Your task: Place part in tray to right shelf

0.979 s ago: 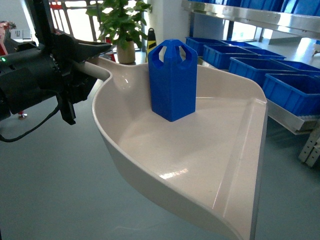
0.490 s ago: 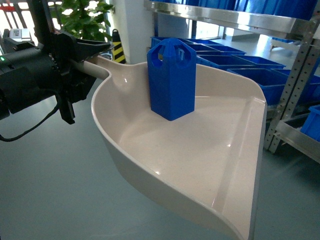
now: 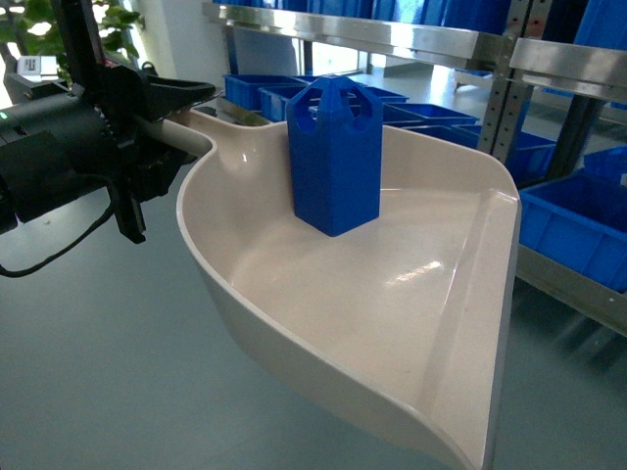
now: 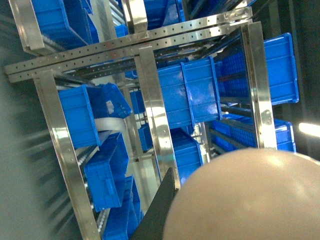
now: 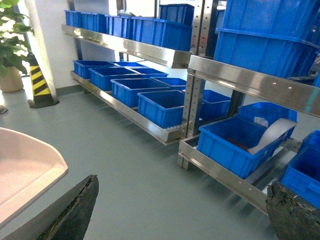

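The small bright blue plastic block (image 3: 335, 157) stands upright inside the beige dustpan-shaped plastic tray (image 3: 460, 323), whose handle the left end effector (image 3: 162, 122) pinches; the right's fingers (image 5: 70, 212) are spread. Carrying step: next, reach the steel rack (image 3: 549, 69).

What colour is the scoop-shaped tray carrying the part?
Beige, plain; the beige scoop-shaped plastic tray shows best in the head view.
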### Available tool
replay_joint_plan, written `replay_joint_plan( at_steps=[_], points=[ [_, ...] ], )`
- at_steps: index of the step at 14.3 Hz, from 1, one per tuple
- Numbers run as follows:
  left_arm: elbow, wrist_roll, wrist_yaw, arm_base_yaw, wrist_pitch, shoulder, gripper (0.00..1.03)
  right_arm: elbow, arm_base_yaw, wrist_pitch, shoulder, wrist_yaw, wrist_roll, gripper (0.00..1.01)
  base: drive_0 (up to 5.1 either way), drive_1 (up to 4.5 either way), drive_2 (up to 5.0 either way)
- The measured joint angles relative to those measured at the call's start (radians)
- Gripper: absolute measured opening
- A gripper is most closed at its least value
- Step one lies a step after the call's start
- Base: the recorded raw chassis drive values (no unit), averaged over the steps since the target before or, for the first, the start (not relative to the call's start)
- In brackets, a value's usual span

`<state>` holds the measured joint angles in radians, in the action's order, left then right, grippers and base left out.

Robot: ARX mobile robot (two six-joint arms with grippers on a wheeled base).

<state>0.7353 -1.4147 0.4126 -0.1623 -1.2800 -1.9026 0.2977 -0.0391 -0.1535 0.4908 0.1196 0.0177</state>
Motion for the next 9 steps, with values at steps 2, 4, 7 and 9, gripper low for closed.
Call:
replay_joint_plan(
  at_steps=[2, 4, 7, 9],
  points=[
    [0.000, 0.000, 0.000, 0.001, 0.000, 0.000, 0.12, 0.000, 0.000, 0.000, 0.000, 0.000, 0.000, 0.98, -1.7, -1.73, -1.7],
    [0.000, 0.000, 0.002, -0.002, 0.000, 0.000, 0.12, 0.000, 0.000, 0.000, 0.000, 0.000, 0.000, 0.98, -1.5, -1.48, -1.5],
    [0.000, 0.000, -0.001, 0.002, 0.000, 0.000, 0.12, 0.000, 0.000, 0.000, 0.000, 0.000, 0.000, 0.98, -1.6, -1.63, -1.6],
    [0.000, 0.000, 0.000, 0.002, 0.000, 0.000, 0.12, 0.000, 0.000, 0.000, -0.001, 0.000, 0.000, 0.98, -1.6, -1.56, -1.6]
  ],
)
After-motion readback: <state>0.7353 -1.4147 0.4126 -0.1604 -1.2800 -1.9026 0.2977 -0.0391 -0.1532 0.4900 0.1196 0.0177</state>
